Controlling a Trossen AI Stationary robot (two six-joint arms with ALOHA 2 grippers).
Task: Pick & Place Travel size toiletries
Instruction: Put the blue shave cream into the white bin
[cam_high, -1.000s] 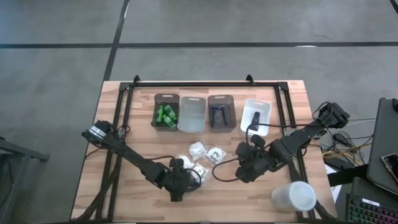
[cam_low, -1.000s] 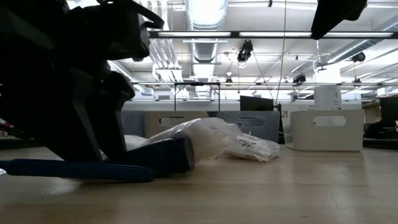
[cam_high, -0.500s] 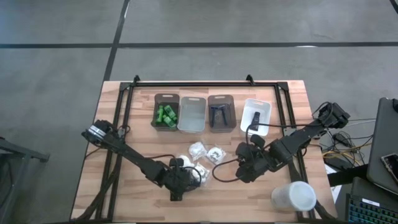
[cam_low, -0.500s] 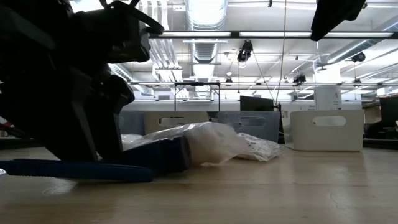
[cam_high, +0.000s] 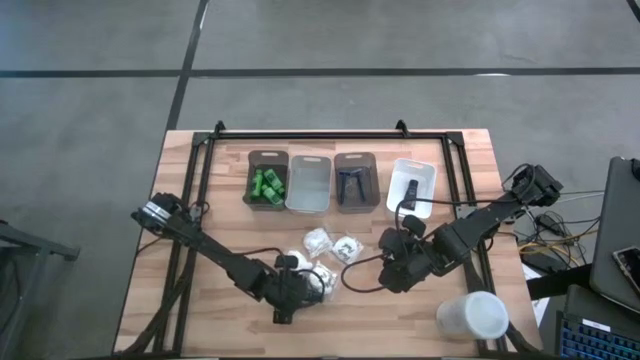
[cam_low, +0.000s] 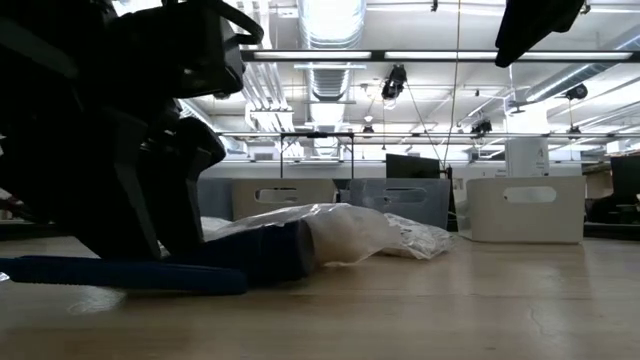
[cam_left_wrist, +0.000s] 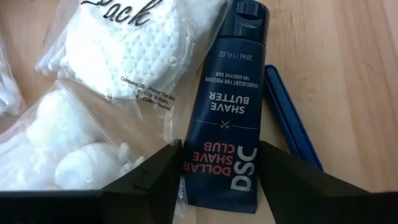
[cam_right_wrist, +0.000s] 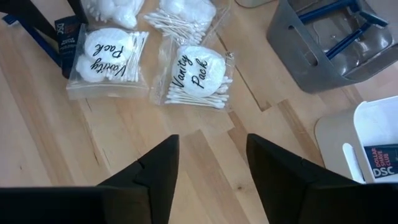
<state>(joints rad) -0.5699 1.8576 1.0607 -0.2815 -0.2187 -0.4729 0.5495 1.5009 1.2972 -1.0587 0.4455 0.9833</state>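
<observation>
Low view: left arm (cam_low: 110, 130) fills the near side as a dark mass, cut by the frame edge; it hides the packets (cam_low: 330, 230) behind it, only part of the clear wrap showing; blue razor (cam_low: 120, 272) runs out of frame at the edge.
Left wrist view: shave butter tube (cam_left_wrist: 224, 112) lower end sits between the left claw (cam_left_wrist: 219, 177) fingers; contact cannot be judged; tube cap cropped; topmost packet cropped.
High view: items under the left arm too small to tell apart; white cup (cam_high: 472, 314) on the table near the edge.
Right wrist view: tube in the white bin (cam_right_wrist: 379, 134) cropped; its label only partly legible.
</observation>
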